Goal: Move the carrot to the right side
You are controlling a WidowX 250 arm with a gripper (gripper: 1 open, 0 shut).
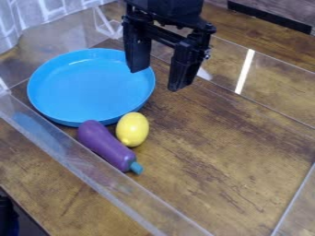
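Looking at it from here, nothing's really started: the gripper (164, 77) hangs over the blue plate (74, 92) rim, jaws wide open and empty, and honestly I can't spot any carrot, just a lemon (133, 129) and an eggplant (109, 146) on the tabletop (234, 157).

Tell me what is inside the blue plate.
The blue plate shows only bare blue surface, nothing lying in it. The open gripper covers its far right rim, so that strip cannot be checked. The lemon and eggplant lie outside.
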